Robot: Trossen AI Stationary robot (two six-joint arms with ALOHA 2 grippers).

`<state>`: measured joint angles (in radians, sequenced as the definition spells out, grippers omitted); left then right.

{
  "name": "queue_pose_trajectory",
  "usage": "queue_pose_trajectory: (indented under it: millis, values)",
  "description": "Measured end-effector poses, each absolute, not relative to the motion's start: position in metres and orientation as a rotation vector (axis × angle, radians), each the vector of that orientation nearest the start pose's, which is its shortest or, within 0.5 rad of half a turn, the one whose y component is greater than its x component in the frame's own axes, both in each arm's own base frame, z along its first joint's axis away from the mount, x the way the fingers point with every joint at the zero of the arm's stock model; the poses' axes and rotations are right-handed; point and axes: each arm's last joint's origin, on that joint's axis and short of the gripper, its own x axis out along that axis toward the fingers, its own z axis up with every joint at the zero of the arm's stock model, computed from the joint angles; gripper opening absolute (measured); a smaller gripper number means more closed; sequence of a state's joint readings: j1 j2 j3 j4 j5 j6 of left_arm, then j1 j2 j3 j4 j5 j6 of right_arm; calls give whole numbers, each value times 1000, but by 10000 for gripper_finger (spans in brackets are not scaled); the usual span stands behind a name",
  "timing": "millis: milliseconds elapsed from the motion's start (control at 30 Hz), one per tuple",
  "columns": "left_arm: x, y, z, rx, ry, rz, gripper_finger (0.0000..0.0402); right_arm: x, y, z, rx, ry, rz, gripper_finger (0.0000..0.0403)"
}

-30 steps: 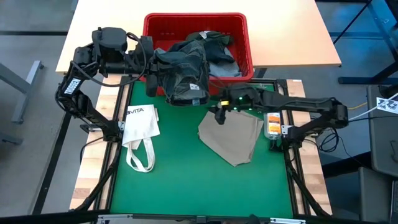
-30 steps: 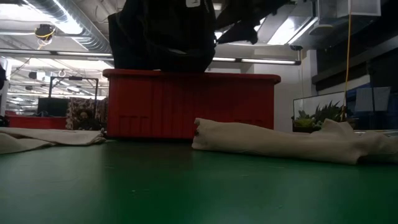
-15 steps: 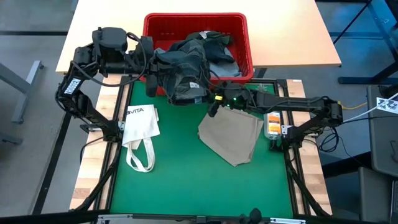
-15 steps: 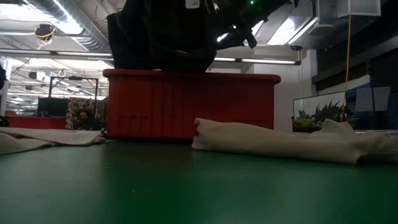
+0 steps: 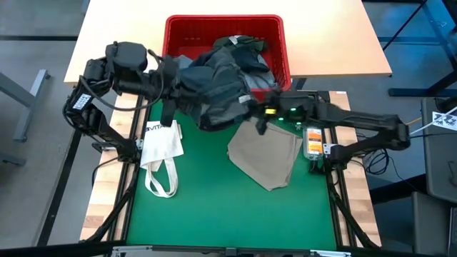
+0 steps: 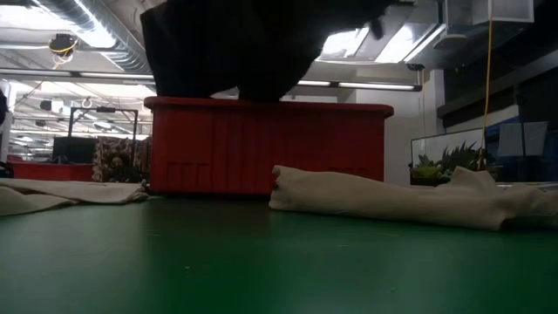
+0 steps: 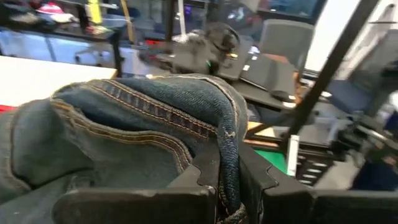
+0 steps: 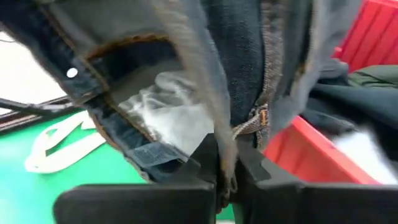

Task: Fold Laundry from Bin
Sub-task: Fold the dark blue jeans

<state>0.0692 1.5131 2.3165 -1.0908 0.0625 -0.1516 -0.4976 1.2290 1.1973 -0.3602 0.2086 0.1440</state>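
green table (image 5: pixel 214 207), tote bag (image 5: pixel 161 143) (white), beige trousers (image 5: pixel 265 157)

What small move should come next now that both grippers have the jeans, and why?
Probably draw the two arms apart and toward the mat. The left gripper and right gripper are each shut on the jeans, which hang bunched above the red bin edge, so spreading would open them flat over the green mat.

Dark navy denim jeans (image 5: pixel 214 96) bunched, lifted over large red plastic crate (image 5: pixel 275 36)'s front rim; beige folded trousers (image 5: pixel 265 157) flat on green tabletop.
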Motion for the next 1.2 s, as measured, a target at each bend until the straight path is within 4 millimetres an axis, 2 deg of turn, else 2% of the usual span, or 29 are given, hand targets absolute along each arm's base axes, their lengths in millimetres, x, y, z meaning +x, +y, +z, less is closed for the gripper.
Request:
queue_pose_trajectory:
  millis: [133, 300, 433, 633, 800, 967, 1200]
  values:
    - [228, -2, 556, -187, 301, -37, 18, 197, -114, 379, 205, 410, -726, 22]
    - [258, -28, 538, -191, 377, -57, 18, 170, -99, 380, 217, 506, -729, 11]
    - [288, -50, 521, -177, 416, -64, 18, 160, -94, 377, 200, 581, -722, 16]
    - [337, -87, 490, -158, 457, -124, 18, 149, -88, 362, 164, 811, -685, 10]
    - [369, -112, 463, -157, 491, -137, 18, 140, -84, 355, 156, 938, -706, 16]
    - [397, -128, 438, -211, 510, -131, 18, 123, -78, 349, 100, 1114, -788, 18]
    - [434, -141, 405, -290, 494, -127, 18, 108, -70, 345, 104, 1260, -775, 13]
